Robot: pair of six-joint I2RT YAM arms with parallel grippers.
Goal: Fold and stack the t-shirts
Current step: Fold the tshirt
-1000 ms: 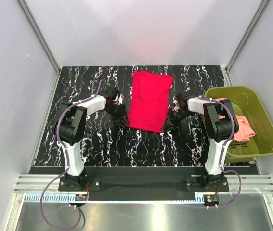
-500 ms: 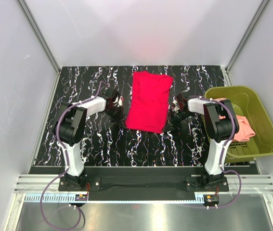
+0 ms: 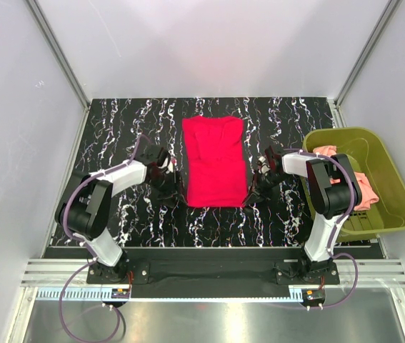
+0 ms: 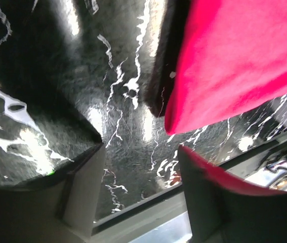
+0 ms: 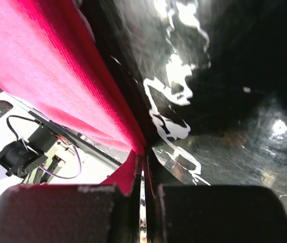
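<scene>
1. Red shirt (image 3: 215, 161): folded into a tall rectangle, lying flat mid-table (image 3: 116, 128).
2. Left gripper (image 4: 140, 152): low at the shirt's near-left corner, jaws apart, bare table between them. Red shows along one finger's edge; can't tell if cloth rests on it.
3. Right gripper (image 5: 142, 172): at the near-right corner, clenched, with a lip of the red shirt pinched between its pads.
4. Pink shirt (image 3: 363, 191): bunched in the green basket (image 3: 345, 132) at the table's right side, well apart from the red shirt. From above, the right arm's elbow covers part of it.
</scene>
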